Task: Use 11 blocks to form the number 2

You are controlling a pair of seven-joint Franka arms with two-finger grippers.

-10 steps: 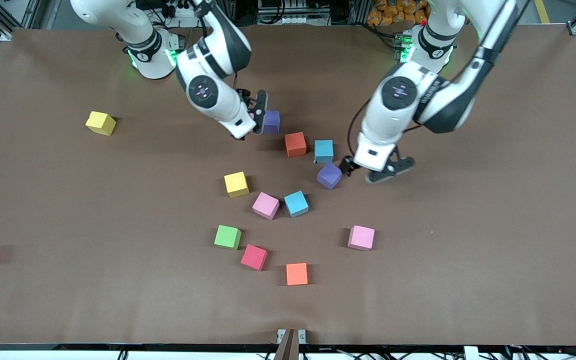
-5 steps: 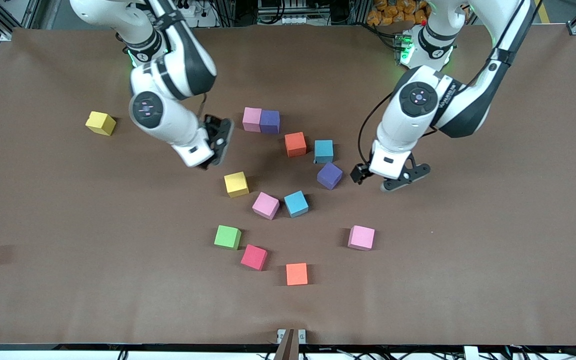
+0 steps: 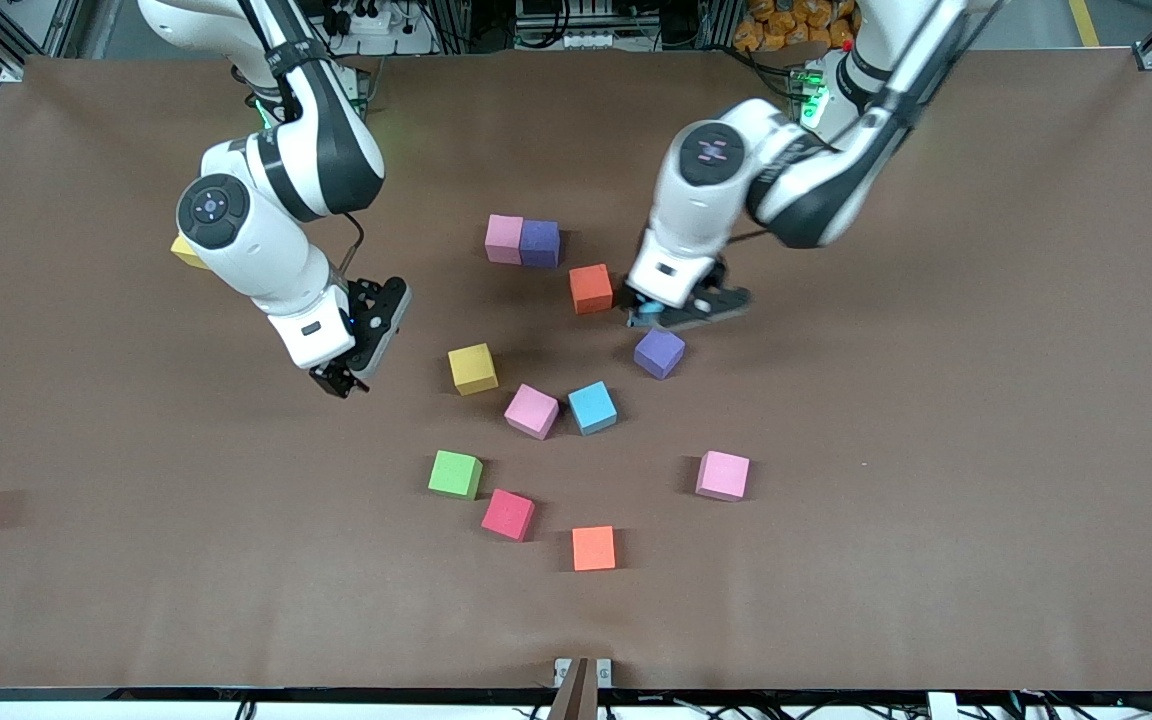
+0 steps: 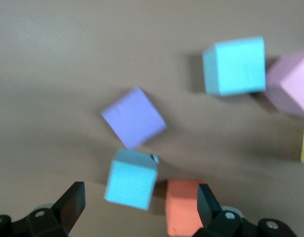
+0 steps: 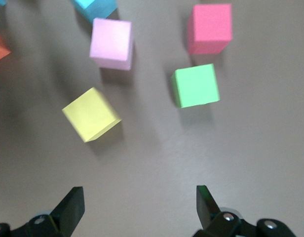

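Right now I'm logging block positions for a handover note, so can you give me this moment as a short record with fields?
Left tool: open, high over the blue block beside the red-orange block
Right tool: open, empty, over bare table near the yellow block
Touching pair: pink block and purple block
Loose middle: second purple block, second blue block, second pink block
Nearest camera: orange block
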